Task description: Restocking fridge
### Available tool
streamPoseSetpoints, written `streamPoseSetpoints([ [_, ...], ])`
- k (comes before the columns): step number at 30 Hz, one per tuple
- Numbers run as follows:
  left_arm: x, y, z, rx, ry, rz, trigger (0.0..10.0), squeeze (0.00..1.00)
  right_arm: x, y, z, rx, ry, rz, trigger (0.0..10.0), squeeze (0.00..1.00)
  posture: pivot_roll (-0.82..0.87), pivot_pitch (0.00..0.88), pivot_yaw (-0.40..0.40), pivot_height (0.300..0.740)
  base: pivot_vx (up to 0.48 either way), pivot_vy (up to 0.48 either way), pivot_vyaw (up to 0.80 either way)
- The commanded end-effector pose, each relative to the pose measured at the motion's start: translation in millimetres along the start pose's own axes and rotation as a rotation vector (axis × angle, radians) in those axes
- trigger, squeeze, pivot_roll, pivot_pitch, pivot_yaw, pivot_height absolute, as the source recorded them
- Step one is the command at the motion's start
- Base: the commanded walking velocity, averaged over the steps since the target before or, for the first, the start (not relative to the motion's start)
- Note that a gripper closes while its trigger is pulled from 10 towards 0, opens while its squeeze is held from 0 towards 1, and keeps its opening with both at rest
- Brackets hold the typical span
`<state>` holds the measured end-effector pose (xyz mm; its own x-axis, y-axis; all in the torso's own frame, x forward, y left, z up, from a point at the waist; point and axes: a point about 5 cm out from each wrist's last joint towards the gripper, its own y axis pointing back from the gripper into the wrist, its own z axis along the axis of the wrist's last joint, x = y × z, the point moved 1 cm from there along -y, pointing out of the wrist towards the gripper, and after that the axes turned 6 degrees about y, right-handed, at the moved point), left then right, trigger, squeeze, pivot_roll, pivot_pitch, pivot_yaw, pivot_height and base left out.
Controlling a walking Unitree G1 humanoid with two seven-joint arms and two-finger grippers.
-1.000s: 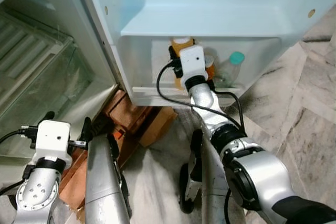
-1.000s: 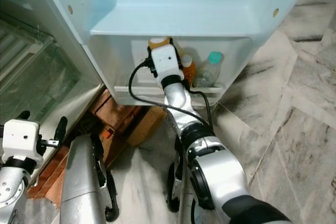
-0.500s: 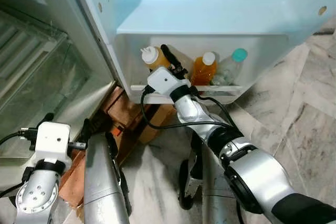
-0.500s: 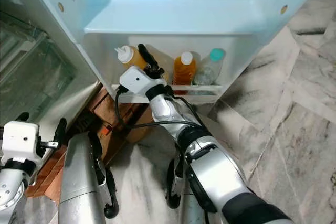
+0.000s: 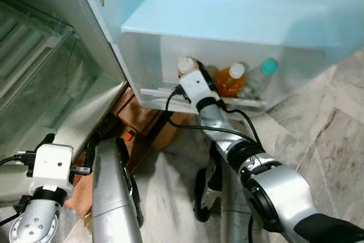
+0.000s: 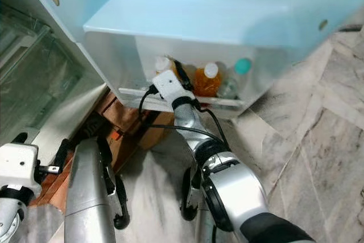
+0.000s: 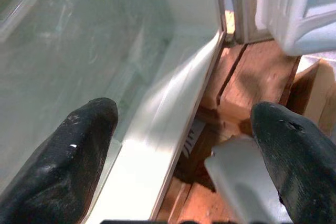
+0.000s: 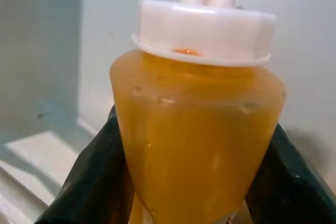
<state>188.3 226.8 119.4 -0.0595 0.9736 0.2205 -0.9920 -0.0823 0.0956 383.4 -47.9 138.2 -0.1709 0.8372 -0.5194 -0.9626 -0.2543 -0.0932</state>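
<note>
Glossy translucent orange plastic squeeze bottle (image 8: 197, 140) with a smooth white cap; matt black rubbery end effector fingers (image 7: 68, 156); polished veined marble floor (image 5: 335, 157); rough reddish wooden blocks (image 7: 257, 85).

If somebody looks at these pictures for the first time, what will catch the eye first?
First, the right gripper closed around the squeeze bottle of orange sauce, inside the lowest bin of the open fridge door. Beside it stand an orange juice bottle and a clear bottle with a teal cap.
</note>
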Motion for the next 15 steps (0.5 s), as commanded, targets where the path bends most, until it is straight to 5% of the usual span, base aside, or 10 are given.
streamPoseSetpoints([
  [1, 3.8, 4.5, -3, 0.024, -0.012, 0.005, 10.0, 0.0, 6.4, 13.8, -34, 0.163, -0.038, 0.034, 10.0, 0.0, 0.29, 0.455, -0.047, 0.486, 0.0, 0.0, 0.0],
  [2, 4.3, 3.7, -3, 0.023, -0.013, 0.006, 10.0, 0.0, 6.0, 13.4, -33, 0.163, -0.048, 0.038, 10.0, 0.0, 0.29, 0.453, -0.046, 0.486, 0.0, 0.0, 0.0],
  [4, 5.0, 1.3, -2, 0.02, -0.016, 0.007, 10.0, 0.0, 3.6, 11.5, -32, 0.163, -0.071, 0.031, 10.0, 1.0, 0.28, 0.449, -0.045, 0.486, 0.0, 0.0, 0.0],
  [15, 5.5, -23.9, -1, -0.002, -0.031, -0.014, 10.0, 0.0, -22.1, -6.5, -2, 0.046, -0.248, -0.046, 10.0, 1.0, 0.27, 0.368, -0.038, 0.486, 0.0, 0.0, 0.0],
])
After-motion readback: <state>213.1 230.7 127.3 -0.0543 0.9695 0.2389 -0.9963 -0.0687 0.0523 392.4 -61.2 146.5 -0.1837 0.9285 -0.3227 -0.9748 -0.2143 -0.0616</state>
